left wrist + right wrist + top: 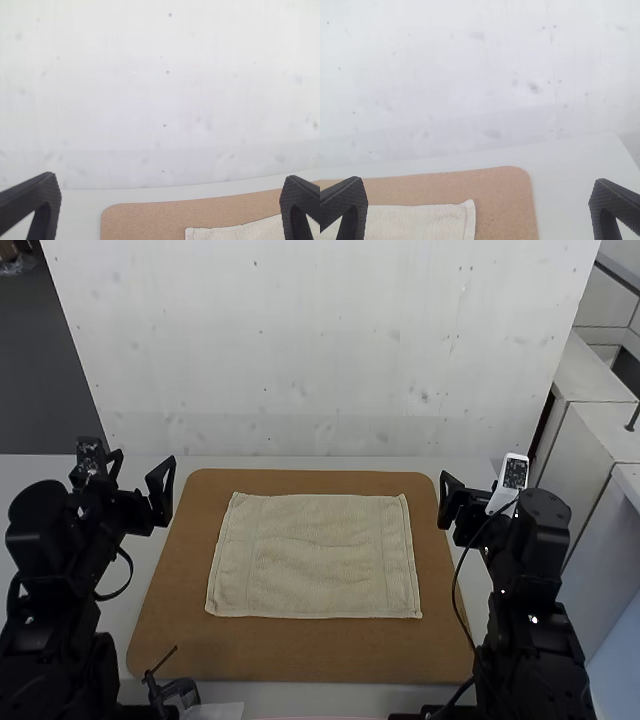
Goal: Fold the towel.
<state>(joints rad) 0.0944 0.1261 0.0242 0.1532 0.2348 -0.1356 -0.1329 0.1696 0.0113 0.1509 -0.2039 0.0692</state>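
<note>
A cream towel (315, 555) lies spread flat and roughly rectangular on the brown board, with slight wrinkles. My left gripper (142, 480) is raised at the board's left edge, to the left of the towel, and is open. At the board's right edge, clear of the towel, my right gripper (470, 502) also stands open. In the left wrist view, the gripper (170, 205) has its fingers wide apart, with a corner of the towel (235, 233) beyond. The right wrist view has the gripper (478, 207) spread wide and the towel's far corner (440, 222) lower down.
The brown board (300, 655) with rounded corners rests on a white table (330, 463). A white panel (320, 340) rises behind the table. Near the front left is a small dark device (180, 692), and a black cable (455, 590) hangs by the right arm.
</note>
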